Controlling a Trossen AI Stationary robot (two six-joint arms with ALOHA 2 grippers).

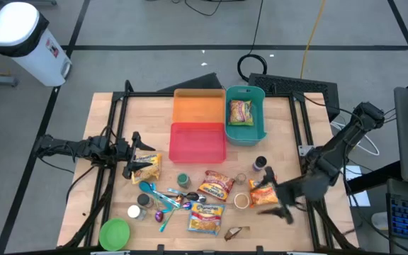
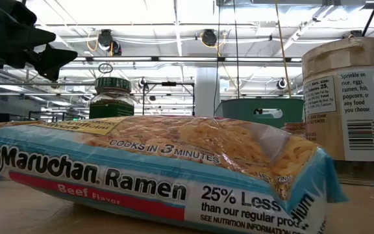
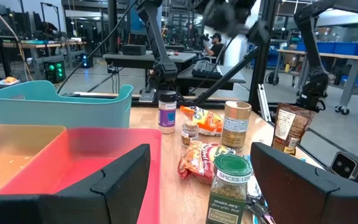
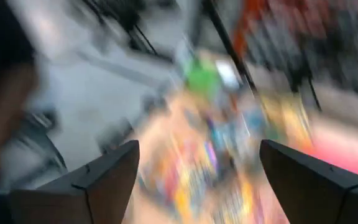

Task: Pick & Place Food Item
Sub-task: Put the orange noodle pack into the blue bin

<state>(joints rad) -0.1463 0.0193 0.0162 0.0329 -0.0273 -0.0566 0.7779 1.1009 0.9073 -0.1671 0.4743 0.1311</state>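
My left gripper [image 1: 134, 152] is open and empty at the table's left, just left of a yellow-brown food packet [image 1: 146, 168] that lies flat on the table. In the left wrist view its fingers [image 3: 114, 180] stand wide apart and point toward the red bin [image 3: 73, 155]. My right gripper [image 1: 283, 203] is open and empty at the table's right, beside an orange snack bag [image 1: 262, 188]. Its wrist view is blurred, with nothing between the fingers [image 4: 107, 174]. A ramen packet [image 1: 240, 111] lies in the teal bin [image 1: 258, 131].
An orange bin [image 1: 198, 106] and a red bin [image 1: 197, 142] stand mid-table. Ramen packets [image 1: 216, 185] [image 1: 205, 219], spice jars [image 1: 183, 180] [image 1: 260, 164], a tin [image 1: 241, 200], spoons [image 1: 165, 202] and a green bowl [image 1: 115, 232] crowd the near half. A Maruchan packet [image 2: 154, 169] fills the low view.
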